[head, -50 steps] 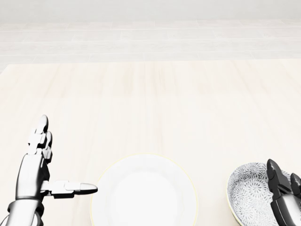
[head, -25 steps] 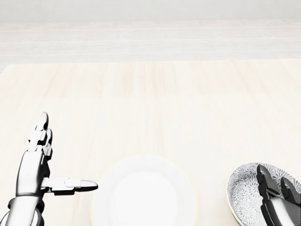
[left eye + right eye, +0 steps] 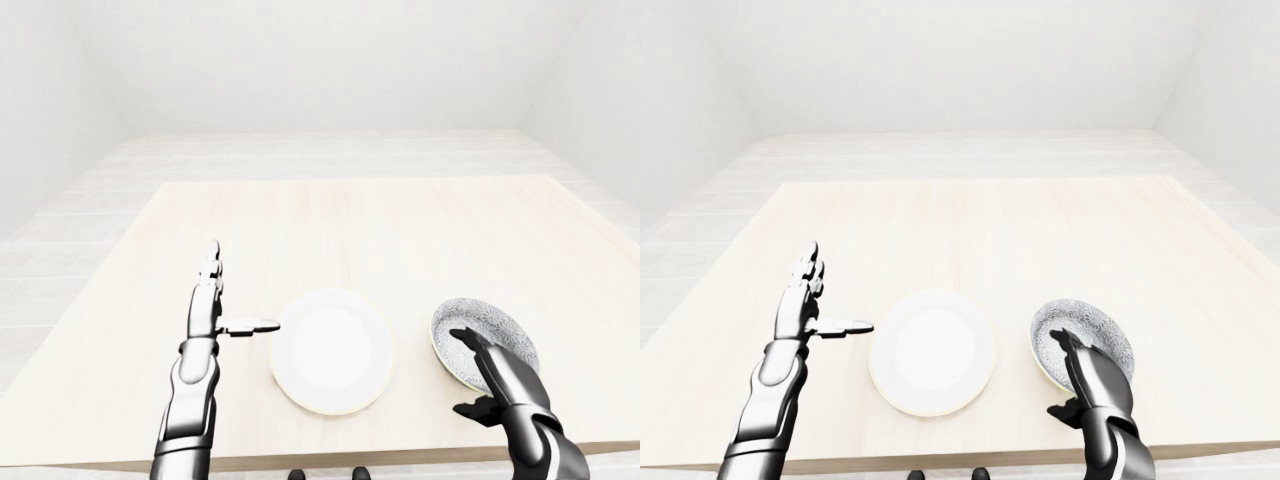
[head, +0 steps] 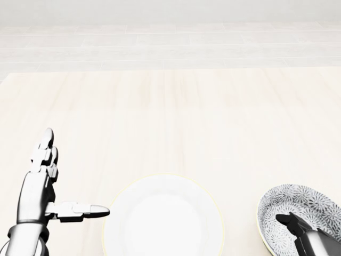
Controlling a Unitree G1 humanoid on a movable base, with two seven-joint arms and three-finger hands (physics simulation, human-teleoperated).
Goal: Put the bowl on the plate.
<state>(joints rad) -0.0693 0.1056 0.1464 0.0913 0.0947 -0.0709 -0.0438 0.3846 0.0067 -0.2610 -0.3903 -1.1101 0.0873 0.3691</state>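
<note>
A white plate (image 3: 331,350) lies on the pale wooden table (image 3: 350,240), near its lower edge in the left-eye view. Right of it sits a bowl (image 3: 484,335) with a grey flower pattern inside (image 4: 298,210). My right hand (image 3: 482,378) reaches into the bowl from below, fingers (image 3: 470,345) stretched over the inside and thumb out to the side; it is open. My left hand (image 3: 228,300) hovers left of the plate, fingers straight up and thumb pointing toward the plate rim, open and holding nothing.
The table's near edge (image 3: 330,462) runs just below the plate and bowl. Pale floor (image 3: 330,150) and white walls surround the table. Nothing else stands on the tabletop.
My right hand has drawn down and tilted inside the bowl; its fingers now show lower in the head view. The left hand, plate and bowl have barely moved.
</note>
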